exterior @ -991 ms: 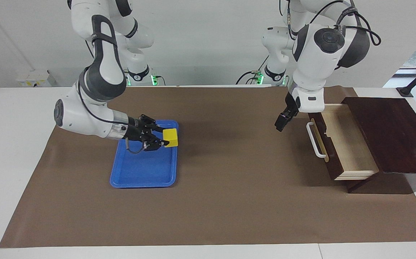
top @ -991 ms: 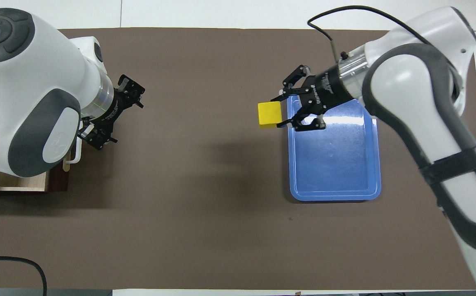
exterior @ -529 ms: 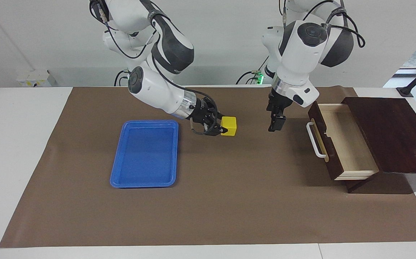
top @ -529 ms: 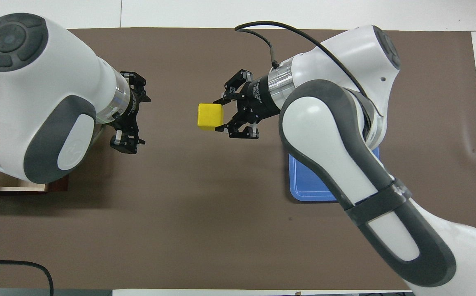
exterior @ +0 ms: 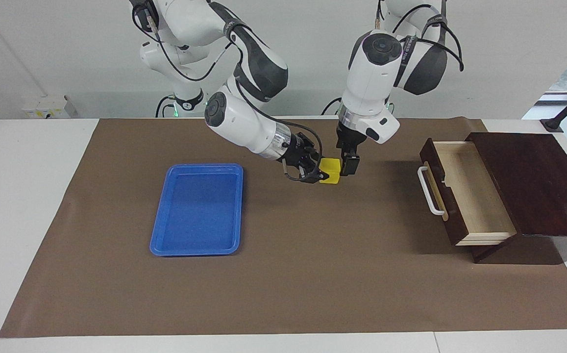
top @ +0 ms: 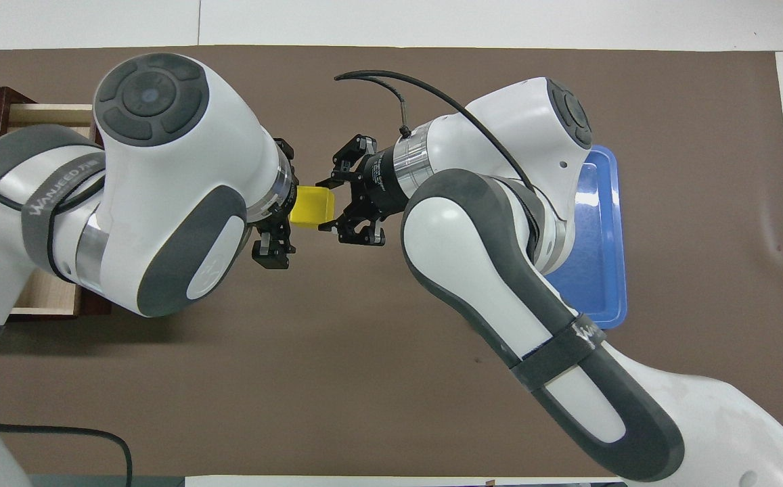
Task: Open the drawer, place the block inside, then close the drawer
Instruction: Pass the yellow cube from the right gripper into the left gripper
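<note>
**Block held in the air by the right gripper, drawer standing open**

The facing view shows the height of things: the block [exterior: 331, 171] hangs clear of the brown mat [exterior: 293, 274], over the middle of the table, between the blue tray [exterior: 196, 247] and the drawer [exterior: 464, 191]. That view also shows the drawer whole: pulled out of its dark cabinet [exterior: 533, 186] at the left arm's end of the table, pale interior bare, white bar handle [exterior: 429, 191] facing the middle of the table. The overhead view hides most of this, since the left arm covers the drawer but for a strip of pale wood [top: 46, 115] and a corner of the cabinet. It also hides much of the tray under the right arm.

The overhead view gives the clearer sight of the grip. The right gripper [top: 329, 205] is clenched on the block [top: 310, 205], one finger on each of two opposed faces, spread just as wide as the cube. The left gripper [top: 281, 203] meets the block's free end; one black finger [top: 271, 250] shows just beside the cube, and the wrist covers the rest. In the facing view the left gripper [exterior: 348, 164] points down, its finger close against the block's side toward the drawer. Whether it is released or gripping I cannot tell from either view.
</note>
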